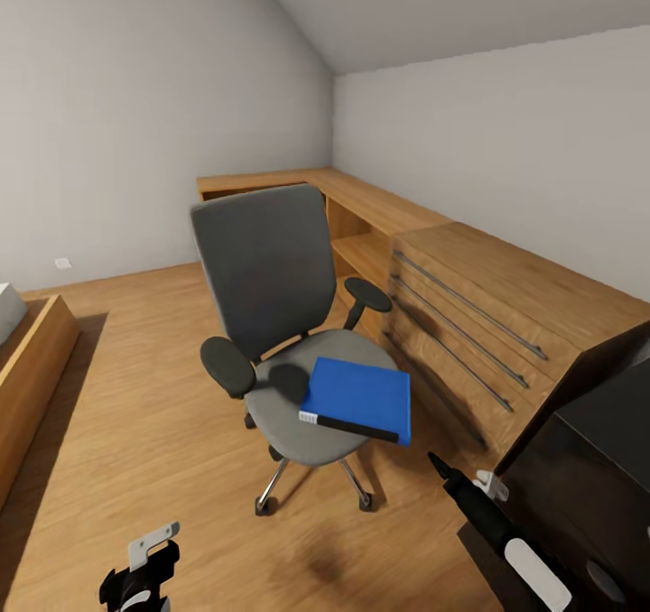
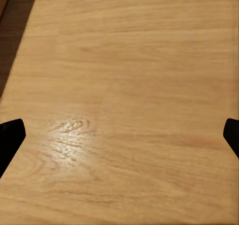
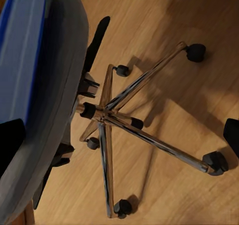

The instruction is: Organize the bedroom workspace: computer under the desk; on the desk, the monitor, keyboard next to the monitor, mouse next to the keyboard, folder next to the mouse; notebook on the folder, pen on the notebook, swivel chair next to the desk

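nearby, blue folder (image 1: 359,399) lies on swivel chair (image 1: 271,296); no readable writing; both fingers apart.

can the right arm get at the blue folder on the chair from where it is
Probably yes. The flat blue folder lies uncovered on the grey swivel chair seat, its near edge facing the right pincer, which sits open just beside the seat with nothing between them.
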Robot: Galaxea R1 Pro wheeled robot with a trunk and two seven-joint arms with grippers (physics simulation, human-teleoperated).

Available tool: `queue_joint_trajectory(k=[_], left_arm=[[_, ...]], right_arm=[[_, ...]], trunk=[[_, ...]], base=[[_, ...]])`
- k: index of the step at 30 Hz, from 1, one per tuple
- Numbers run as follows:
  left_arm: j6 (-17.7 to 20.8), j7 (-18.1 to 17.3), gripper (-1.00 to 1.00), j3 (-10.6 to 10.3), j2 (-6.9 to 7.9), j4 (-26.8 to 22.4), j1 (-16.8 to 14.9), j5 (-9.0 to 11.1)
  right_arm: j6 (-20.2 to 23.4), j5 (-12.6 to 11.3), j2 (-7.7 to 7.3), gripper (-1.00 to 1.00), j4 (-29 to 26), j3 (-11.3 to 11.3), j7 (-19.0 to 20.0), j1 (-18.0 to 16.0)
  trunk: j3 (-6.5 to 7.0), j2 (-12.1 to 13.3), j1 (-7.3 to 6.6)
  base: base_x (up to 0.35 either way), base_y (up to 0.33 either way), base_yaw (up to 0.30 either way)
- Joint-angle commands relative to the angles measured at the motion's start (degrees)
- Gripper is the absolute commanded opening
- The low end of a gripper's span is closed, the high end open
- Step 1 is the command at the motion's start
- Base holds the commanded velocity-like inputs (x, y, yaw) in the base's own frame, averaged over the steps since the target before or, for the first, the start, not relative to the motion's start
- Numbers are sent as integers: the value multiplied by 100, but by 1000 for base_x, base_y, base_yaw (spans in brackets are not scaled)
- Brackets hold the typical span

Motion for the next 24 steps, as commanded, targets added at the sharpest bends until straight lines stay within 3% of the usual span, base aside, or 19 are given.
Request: queue_joint_trajectory(k=[1,11,24], left_arm=[[-24,19,100,40,-3,4,-8,-61],[-26,18,100,47,-2,40,-8,-61],[-29,9,100,48,-9,50,-8,-61]], right_arm=[[16,-112,-29,100,4,35,77,-3],[317,-358,-282,100,12,29,519,3],[664,-459,-459,100,11,35,1380,0]], trunk=[[-23,-44,22],[-203,-445,241],[-418,-926,505]], base=[[0,0,0],[0,0,0],[0,0,0]])
